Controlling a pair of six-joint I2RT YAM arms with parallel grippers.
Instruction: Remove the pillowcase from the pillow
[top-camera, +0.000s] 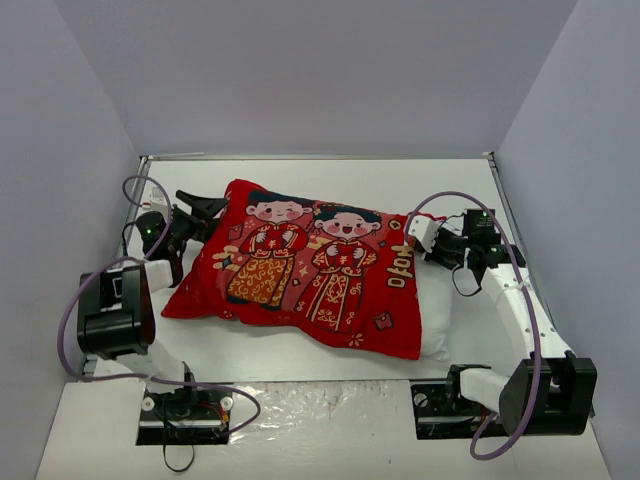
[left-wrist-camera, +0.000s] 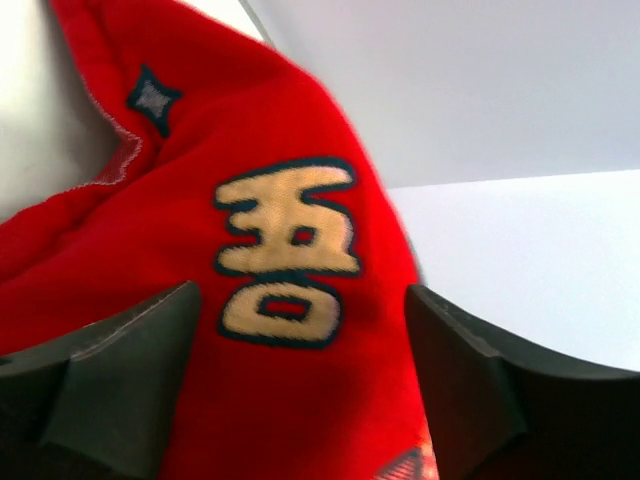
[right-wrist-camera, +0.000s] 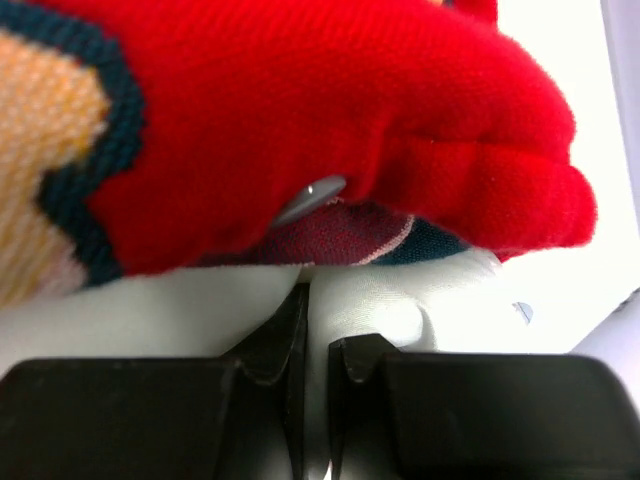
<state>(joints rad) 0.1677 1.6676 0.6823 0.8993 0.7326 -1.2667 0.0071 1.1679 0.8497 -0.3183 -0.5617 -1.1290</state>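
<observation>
The red pillowcase (top-camera: 300, 270) with two cartoon figures lies across the middle of the table, and the white pillow (top-camera: 437, 318) sticks out at its right end. My left gripper (top-camera: 205, 208) is open at the case's far left corner. In the left wrist view the red fabric (left-wrist-camera: 300, 150) with a gold character fills the gap between the wide-apart fingers (left-wrist-camera: 130, 380). My right gripper (top-camera: 420, 232) is at the case's right edge. In the right wrist view it (right-wrist-camera: 318, 340) is shut on a fold of white pillow (right-wrist-camera: 400, 305) just under the red hem (right-wrist-camera: 350, 90).
Grey walls enclose the white table (top-camera: 330, 180) on the left, far and right sides. A grey zipper pull (right-wrist-camera: 310, 197) shows at the case's opening. Cables loop beside both arm bases (top-camera: 185, 405).
</observation>
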